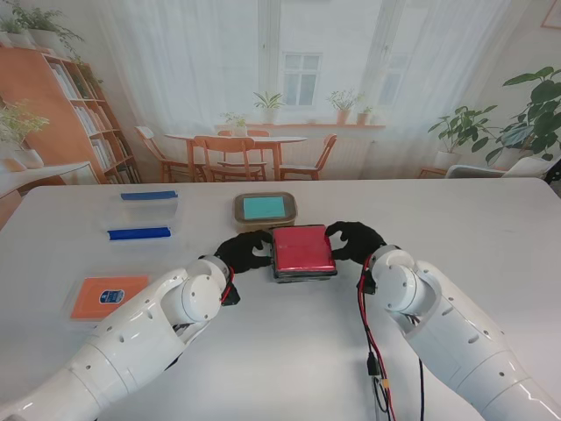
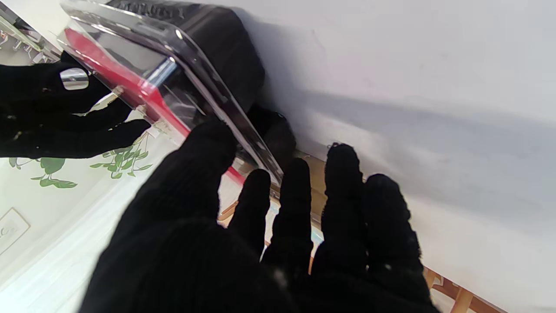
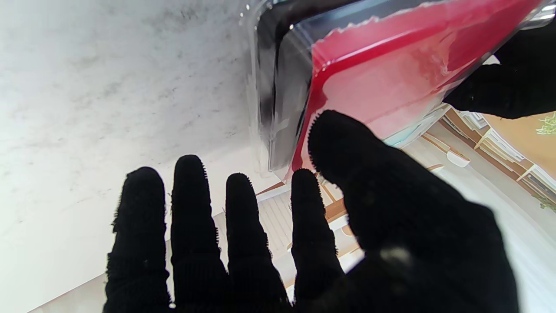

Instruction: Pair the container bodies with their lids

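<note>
Both white arms enter from the near corners and converge on the red lid point(image 1: 303, 249) at table centre. Red lid sits on a black container body point(image 1: 304, 274), whose dark edge shows along the lid's near side.

Left hand point(image 1: 244, 253), black-gloved, at the lid's 9 o'clock edge: thumb point(image 2: 204, 152) laid over the clear rim, remaining fingers spread beside the black wall. Contact at the rim; a closed grip is not evident.

Right hand point(image 1: 352, 239) at the lid's 3 o'clock edge: thumb point(image 3: 343, 143) against the red face near the corner, four fingers point(image 3: 191, 195) straight and apart, off the lid. Whether it truly grips, cannot tell.

Outward from centre: teal-topped container point(image 1: 265, 208) at 12 o'clock, just beyond the red lid. Clear container with blue clips point(image 1: 140, 214) at 10 o'clock, well apart. Orange lid point(image 1: 105, 296) at 8 o'clock, beside the left forearm. White table point(image 1: 491, 228) bare toward 3 o'clock.
</note>
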`<state>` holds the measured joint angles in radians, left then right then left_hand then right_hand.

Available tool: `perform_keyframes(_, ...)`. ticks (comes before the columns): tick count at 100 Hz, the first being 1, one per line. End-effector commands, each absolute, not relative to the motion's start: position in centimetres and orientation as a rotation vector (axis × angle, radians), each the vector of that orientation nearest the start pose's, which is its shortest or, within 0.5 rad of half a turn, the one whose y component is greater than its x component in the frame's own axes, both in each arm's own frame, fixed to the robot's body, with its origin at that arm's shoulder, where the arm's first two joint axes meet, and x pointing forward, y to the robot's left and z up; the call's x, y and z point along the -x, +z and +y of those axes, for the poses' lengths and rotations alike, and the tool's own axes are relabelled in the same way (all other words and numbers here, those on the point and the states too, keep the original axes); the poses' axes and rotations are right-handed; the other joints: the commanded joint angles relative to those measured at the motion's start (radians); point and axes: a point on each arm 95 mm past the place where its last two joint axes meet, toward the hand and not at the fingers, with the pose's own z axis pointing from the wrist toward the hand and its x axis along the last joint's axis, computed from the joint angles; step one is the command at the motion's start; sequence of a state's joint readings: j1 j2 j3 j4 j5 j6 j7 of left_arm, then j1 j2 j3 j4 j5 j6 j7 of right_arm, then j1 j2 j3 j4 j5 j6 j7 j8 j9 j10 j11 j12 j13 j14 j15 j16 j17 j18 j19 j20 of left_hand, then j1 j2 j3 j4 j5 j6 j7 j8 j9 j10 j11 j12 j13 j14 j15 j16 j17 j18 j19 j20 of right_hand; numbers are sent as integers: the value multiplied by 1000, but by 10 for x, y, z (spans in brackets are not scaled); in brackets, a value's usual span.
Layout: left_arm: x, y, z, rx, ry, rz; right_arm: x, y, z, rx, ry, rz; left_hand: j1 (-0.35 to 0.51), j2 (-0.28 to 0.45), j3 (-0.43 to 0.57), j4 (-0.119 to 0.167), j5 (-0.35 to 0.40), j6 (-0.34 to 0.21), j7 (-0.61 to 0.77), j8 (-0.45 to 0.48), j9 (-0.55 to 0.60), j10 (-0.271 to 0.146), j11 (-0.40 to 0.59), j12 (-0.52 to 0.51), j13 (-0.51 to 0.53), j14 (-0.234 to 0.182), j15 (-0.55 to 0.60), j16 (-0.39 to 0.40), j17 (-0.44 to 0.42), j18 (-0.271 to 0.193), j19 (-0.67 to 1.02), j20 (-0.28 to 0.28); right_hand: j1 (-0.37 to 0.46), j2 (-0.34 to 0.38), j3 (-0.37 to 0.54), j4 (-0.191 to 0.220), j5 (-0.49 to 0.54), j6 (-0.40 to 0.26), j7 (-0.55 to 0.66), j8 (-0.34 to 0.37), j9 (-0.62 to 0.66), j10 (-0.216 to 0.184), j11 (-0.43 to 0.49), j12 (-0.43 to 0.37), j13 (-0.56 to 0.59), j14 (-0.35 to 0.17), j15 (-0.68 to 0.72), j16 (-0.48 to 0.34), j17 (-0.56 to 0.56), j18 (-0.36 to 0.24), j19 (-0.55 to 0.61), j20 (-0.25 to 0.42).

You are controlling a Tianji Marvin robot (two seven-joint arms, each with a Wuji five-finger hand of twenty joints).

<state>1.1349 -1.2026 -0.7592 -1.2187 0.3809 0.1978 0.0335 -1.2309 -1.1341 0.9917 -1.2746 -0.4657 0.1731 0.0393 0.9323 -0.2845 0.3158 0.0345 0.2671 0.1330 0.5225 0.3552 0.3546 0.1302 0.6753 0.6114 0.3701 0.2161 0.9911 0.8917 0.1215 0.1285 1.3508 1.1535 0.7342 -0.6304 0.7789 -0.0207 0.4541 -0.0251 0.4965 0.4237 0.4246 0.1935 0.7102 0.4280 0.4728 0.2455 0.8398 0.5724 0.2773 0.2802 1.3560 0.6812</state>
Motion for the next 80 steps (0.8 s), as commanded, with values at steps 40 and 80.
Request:
perform_keyframes(40,-465,-366,-89,1773,-1540,1450,-476,-348,13,2388,-2007,-1790,27,5,-10,10,9,-32,8,-5,11,1,-11,-2,-3,22,2,-14,9,-29,13,3,-13,-4,-1,-27,21,-25,15,3,9,6,13,9,25,-8,21,7,5,-25,40,7)
perform_keyframes(80,-461,-363,-80,1769,-1555,1391,-470,-341,16,2373,-2106,-1744,20,5,-11,6,6,-31,5,-6,11,-3,-11,-1,-6,23,-2,-16,5,-30,12,2,-23,-10,0,-27,20,-24,15,2,-29,7,14,10,-6,-14,13,5,-4,-26,37,6)
